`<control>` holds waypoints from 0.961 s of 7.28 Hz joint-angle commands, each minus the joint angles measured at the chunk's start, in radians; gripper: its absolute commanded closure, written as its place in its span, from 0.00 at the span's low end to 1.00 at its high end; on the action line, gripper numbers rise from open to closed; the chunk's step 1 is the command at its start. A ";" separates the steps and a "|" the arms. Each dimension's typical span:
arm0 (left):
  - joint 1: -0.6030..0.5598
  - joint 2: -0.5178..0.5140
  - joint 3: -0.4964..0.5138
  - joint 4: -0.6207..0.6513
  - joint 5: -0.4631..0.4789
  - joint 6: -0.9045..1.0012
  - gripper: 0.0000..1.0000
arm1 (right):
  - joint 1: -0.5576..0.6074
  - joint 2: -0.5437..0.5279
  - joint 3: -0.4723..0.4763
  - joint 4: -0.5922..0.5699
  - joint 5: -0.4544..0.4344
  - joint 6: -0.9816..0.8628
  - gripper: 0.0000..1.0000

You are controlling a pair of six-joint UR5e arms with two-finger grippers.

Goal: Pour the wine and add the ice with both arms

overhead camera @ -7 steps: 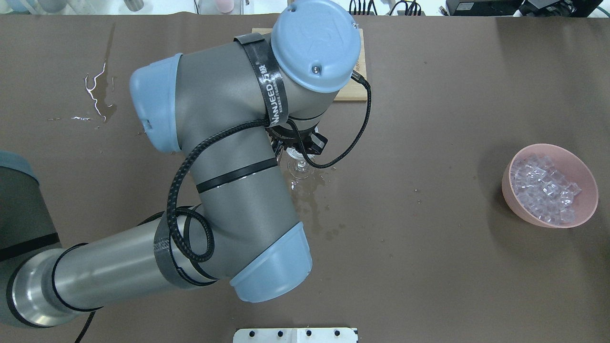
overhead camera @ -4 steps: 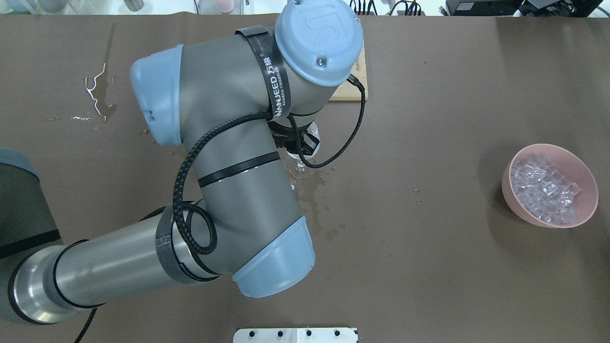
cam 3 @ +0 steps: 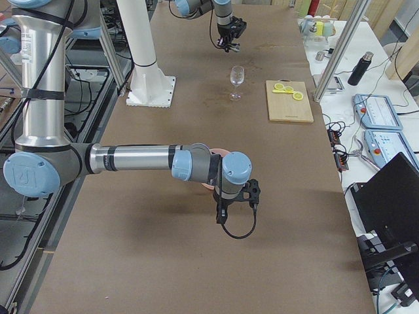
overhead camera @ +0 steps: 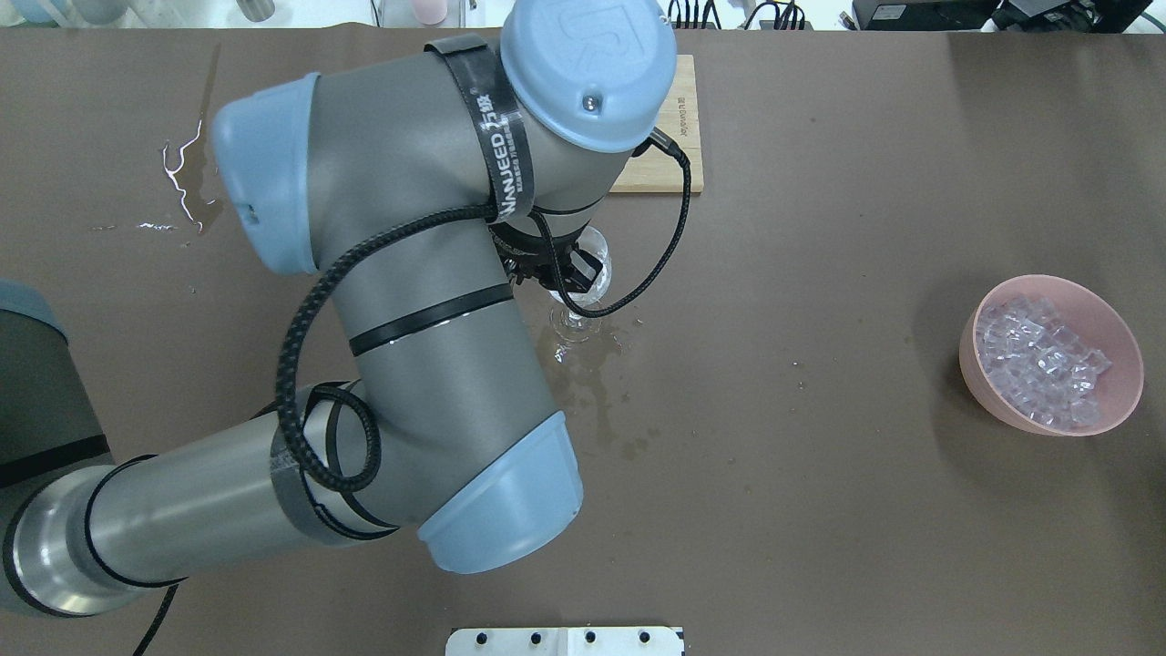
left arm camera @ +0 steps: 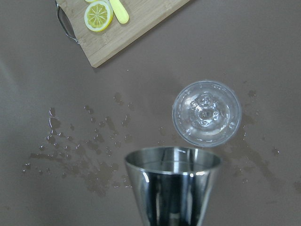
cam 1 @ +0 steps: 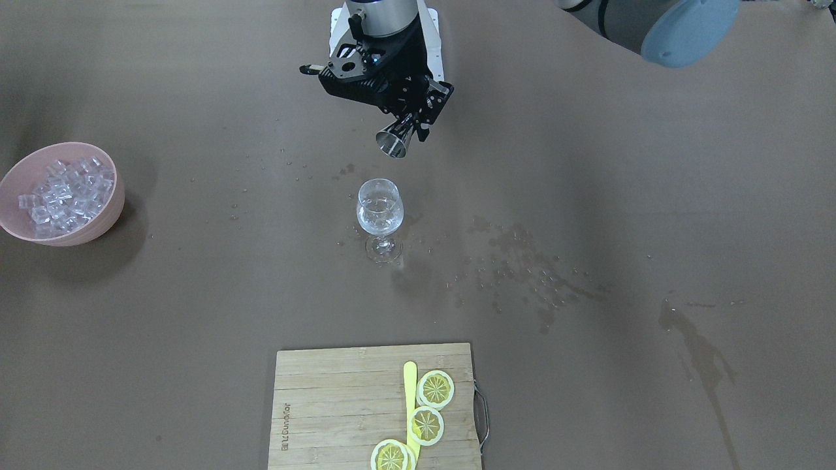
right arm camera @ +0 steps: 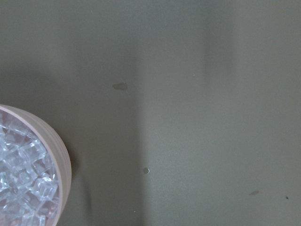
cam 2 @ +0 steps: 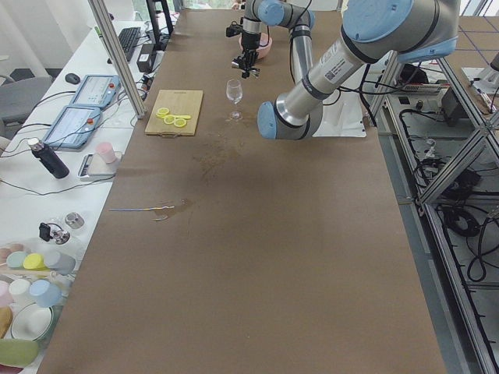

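My left gripper is shut on a steel jigger, tilted mouth-down toward a stemmed wine glass. The jigger hangs above and apart from the glass. The left wrist view shows the jigger's rim just beside the glass mouth. A little clear wine sits in the glass. The ice is heaped in a pink bowl at the right. My right gripper hovers by that bowl; I cannot tell whether it is open or shut. Its wrist view shows mostly bare table, with the bowl and the ice at the lower left.
A wooden cutting board with lemon slices and a yellow stick lies beyond the glass. Wet splashes dot the brown table around the glass, with a longer spill toward my left. The white base block is at the near edge.
My left arm's wrist has shifted slightly left with the jigger. More of the glass rim now shows beside the gripper. The ice bowl has not moved.
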 commanded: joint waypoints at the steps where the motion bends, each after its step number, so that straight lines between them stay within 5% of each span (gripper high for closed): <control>1: -0.035 0.118 -0.101 -0.122 0.008 -0.097 1.00 | 0.000 -0.001 0.019 -0.001 0.003 0.001 0.00; 3: -0.072 0.274 -0.169 -0.295 0.014 -0.279 1.00 | 0.002 -0.001 0.030 -0.001 0.003 0.001 0.00; 7: -0.131 0.621 -0.391 -0.542 0.248 -0.415 1.00 | 0.002 0.001 0.044 -0.001 0.002 0.001 0.00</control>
